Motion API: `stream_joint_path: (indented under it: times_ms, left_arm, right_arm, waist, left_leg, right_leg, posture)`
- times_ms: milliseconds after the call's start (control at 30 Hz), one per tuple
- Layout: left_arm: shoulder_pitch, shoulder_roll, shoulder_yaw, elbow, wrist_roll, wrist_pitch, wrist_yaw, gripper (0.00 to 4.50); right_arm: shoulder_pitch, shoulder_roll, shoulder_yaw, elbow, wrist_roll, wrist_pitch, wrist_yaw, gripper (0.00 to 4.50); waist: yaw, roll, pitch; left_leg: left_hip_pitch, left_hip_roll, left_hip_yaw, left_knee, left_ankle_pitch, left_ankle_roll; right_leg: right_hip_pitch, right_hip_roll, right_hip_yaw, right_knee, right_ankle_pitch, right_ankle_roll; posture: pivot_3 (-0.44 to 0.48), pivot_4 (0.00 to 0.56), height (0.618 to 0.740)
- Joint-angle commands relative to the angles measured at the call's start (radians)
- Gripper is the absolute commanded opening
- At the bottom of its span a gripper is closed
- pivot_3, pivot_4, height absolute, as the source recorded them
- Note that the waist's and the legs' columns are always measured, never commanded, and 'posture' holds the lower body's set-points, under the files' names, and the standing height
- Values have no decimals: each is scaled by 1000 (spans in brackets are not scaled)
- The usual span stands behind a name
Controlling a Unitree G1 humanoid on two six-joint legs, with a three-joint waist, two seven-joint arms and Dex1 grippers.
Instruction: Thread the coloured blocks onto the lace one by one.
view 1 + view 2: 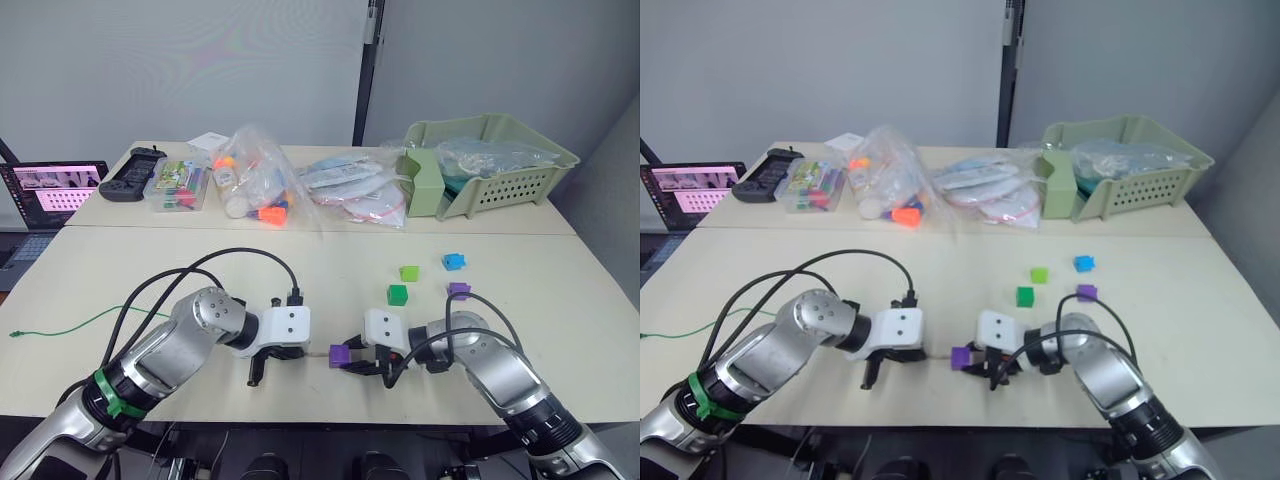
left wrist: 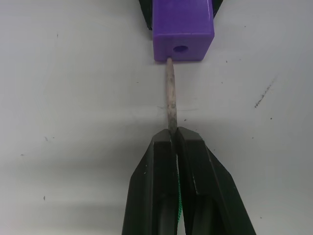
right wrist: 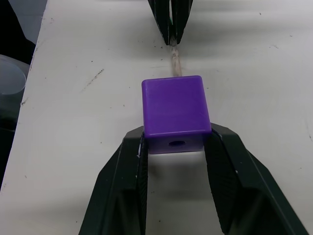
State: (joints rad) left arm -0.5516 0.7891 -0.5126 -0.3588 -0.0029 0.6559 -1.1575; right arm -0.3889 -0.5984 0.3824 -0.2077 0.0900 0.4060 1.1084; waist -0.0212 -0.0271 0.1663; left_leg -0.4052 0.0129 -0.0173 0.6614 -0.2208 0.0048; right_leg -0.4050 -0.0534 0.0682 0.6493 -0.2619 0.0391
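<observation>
Lace tip is right at the purple block, both claws clamped on their bits.

Head view: left claw (image 1: pixel 262 368) and right claw (image 1: pixel 352 362) face each other low on the desk (image 1: pixel 560 330); the other purple block (image 1: pixel 459 290), blue block (image 1: pixel 453 261) and two green blocks (image 1: pixel 398 294) sit loose further back. Left wrist view: fingers (image 2: pixel 161 186) pinch the lace (image 2: pixel 170 95), its pale tip touching the purple block (image 2: pixel 183 27) just under the hole. Right wrist view: fingers (image 3: pixel 124 186) squeeze that cube's sides, hole facing the camera.
</observation>
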Motion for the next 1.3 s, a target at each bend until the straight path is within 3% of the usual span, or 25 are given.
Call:
stream_joint_path:
  times_ms: [33, 533, 700, 967, 1300]
  left_arm:
    - [-28, -24, -8, -20, 1, -11, -5, 0]
    - [-45, -144, -14, 33, 33, -49, 30, 0]
    - [-47, -151, 3, 24, 14, -64, 9, 0]
    - [-61, -99, 25, -6, -28, 10, -37, 0]
    - [8, 34, 83, -53, -42, 13, -54, 0]
  right_arm:
    - [-14, 24, 29, -48, 3, 12, -7, 1142]
    - [-17, 61, 37, -65, -2, 56, -26, 1142]
    - [-14, 64, 40, -62, -5, 63, -34, 1142]
    - [-19, 49, 29, -30, -15, 60, -52, 1142]
    - [35, -49, -34, -65, 7, 50, -55, 1142]
  waist:
    - [0, 0, 0]
    - [8, 0, 0]
    - [4, 0, 0]
    - [5, 0, 0]
    - [10, 0, 0]
  left_leg:
    - [0, 0, 0, 0, 0, 0]
    - [5, 0, 0, 2, 0, 0]
    - [-1, 0, -1, 3, 0, 0]
    - [0, 0, -2, 3, 0, 0]
    - [-1, -1, -1, 4, 0, 0]
  right_leg:
    - [0, 0, 0, 0, 0, 0]
    - [6, 0, 0, 0, 0, 0]
    - [0, 0, 0, 2, 1, -1]
    - [0, 0, 0, 4, 0, -1]
    - [1, -1, -1, 2, 0, 0]
  posture:
    - [0, 150, 740]
    - [0, 150, 740]
    - [0, 150, 740]
    - [0, 150, 740]
    - [0, 150, 740]
